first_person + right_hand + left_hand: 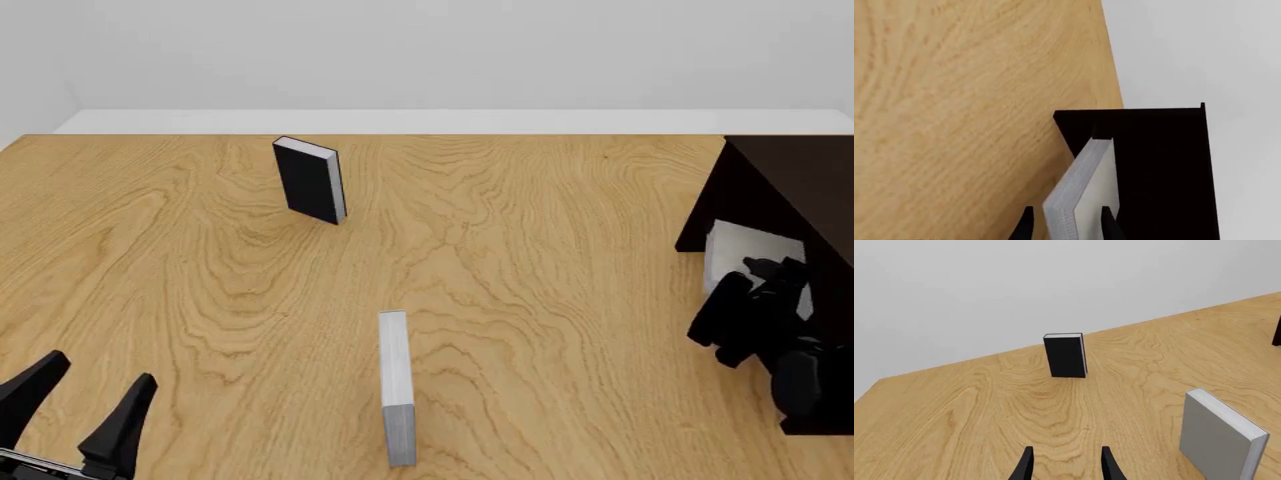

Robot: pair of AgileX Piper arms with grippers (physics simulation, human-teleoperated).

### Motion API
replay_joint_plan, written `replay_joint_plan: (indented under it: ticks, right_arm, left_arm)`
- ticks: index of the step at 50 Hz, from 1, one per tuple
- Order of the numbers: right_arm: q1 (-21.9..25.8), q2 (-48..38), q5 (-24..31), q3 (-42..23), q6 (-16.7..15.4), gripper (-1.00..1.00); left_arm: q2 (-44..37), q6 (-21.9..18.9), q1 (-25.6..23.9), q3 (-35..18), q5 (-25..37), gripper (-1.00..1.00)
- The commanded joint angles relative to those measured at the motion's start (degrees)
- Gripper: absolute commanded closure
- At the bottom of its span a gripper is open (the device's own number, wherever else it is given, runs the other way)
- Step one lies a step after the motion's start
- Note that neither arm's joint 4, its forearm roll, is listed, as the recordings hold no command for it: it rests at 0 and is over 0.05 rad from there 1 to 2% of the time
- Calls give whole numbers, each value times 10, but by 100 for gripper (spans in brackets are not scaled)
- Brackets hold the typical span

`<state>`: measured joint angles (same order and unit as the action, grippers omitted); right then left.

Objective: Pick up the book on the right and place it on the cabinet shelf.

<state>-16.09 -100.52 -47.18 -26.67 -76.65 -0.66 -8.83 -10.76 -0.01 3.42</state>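
Note:
The book (1084, 195), pale silver-grey with white page edges, sits tilted inside the dark recess of the cabinet shelf (1161, 165). In the front view the book (738, 250) shows as a pale patch under the cabinet's top board (787, 185) at the far right. My right gripper (1066, 225) has a finger on each side of the book's near end, spread slightly wider than the book's thickness, with a gap on the page side, so it is open. In the front view my right gripper (774, 278) reaches into the recess. My left gripper (80, 400) is open and holds nothing at the near left.
A black-covered book (310, 180) stands upright at the back left. Another pale grey book (395, 390) stands edge-on in the near middle, to the right of my left gripper (1066, 462). The table's far edge meets a white wall.

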Motion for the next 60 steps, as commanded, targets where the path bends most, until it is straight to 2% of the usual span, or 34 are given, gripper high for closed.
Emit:
replay_joint_plan:
  ticks: [1, 26, 30, 60]
  right_arm:
    - [3, -3, 19, -1, 10, -100]
    - [21, 11, 31, -12, 13, -100]
    - [18, 10, 24, -12, 5, -100]
    - [58, 21, 50, -31, 11, -100]
  left_arm:
    - [0, 0, -1, 0, 1, -100]
    - [2, 2, 0, 0, 1, -100]
    - [2, 2, 0, 0, 1, -100]
    - [3, 2, 1, 0, 3, -100]
